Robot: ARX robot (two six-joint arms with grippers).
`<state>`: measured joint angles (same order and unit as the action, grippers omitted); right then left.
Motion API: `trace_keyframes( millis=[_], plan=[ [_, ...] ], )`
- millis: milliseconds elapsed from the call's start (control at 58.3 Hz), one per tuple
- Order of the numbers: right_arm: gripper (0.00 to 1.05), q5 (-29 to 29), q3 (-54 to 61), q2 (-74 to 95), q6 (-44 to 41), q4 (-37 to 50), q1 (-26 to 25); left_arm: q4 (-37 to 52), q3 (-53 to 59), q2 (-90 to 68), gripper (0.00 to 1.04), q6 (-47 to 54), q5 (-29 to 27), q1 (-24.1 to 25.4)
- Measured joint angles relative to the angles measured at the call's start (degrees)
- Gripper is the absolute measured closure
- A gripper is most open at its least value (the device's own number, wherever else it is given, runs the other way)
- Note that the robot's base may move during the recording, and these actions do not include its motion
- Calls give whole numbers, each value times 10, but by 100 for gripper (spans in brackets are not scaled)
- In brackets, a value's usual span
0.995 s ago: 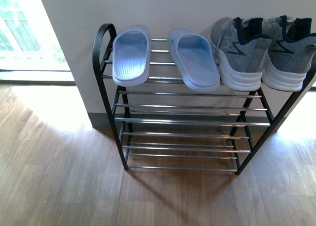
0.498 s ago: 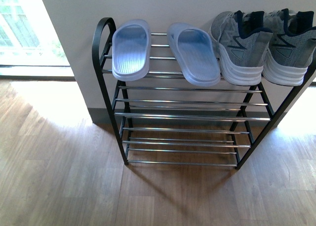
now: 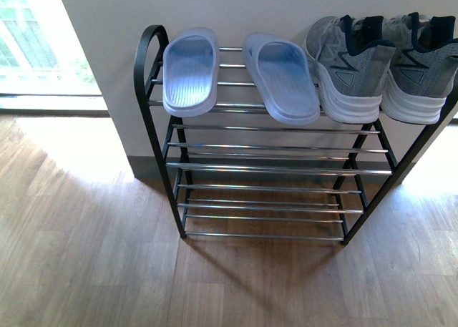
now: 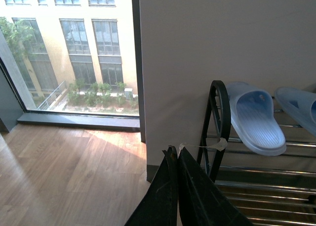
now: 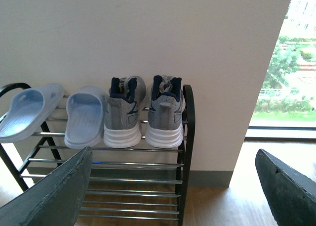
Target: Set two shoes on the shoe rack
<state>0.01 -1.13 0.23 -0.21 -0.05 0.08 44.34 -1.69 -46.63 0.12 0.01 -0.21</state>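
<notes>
Two grey knit sneakers with navy collars and white soles stand side by side on the top tier of the shoe rack [image 3: 154,112], heels outward. One shoe [image 3: 345,62] is to the left of the other shoe [image 3: 421,66]. In the right wrist view the shoes [image 5: 123,114] [image 5: 164,114] sit at the rack's [image 5: 186,137] end, some way off from my open right gripper [image 5: 180,186], which holds nothing. My left gripper [image 4: 177,154] is shut on a thin white strand that runs to the rack's [image 4: 219,117] arched end. Neither arm appears in the front view.
A pair of light blue slides [image 3: 189,73] [image 3: 281,76] fills the left half of the top tier. The three lower tiers [image 3: 272,191] hold nothing. The rack backs onto a white wall [image 3: 250,8], with wood floor [image 3: 86,255] in front and bright windows [image 4: 74,48] beside it.
Since two seconds ago the front view has shifted a little, so the rack and shoes sit slightly higher in the picture. The shoes have not moved on the rack.
</notes>
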Motion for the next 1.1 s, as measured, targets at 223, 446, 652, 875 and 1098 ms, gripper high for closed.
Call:
trace_keyframes(
  millis=[223, 446, 652, 875, 1098],
  plan=[
    [9, 0, 0, 0, 0, 0, 0, -90, 9, 103, 104, 0, 0, 0],
    [9, 0, 0, 0, 0, 0, 0, -161, 9, 180, 104, 0, 0, 0],
    [9, 0, 0, 0, 0, 0, 0, -218, 9, 240, 104, 0, 0, 0],
    [9, 0, 0, 0, 0, 0, 0, -267, 9, 291, 104, 0, 0, 0],
    [9, 0, 0, 0, 0, 0, 0, -308, 9, 333, 104, 0, 0, 0]
  ],
)
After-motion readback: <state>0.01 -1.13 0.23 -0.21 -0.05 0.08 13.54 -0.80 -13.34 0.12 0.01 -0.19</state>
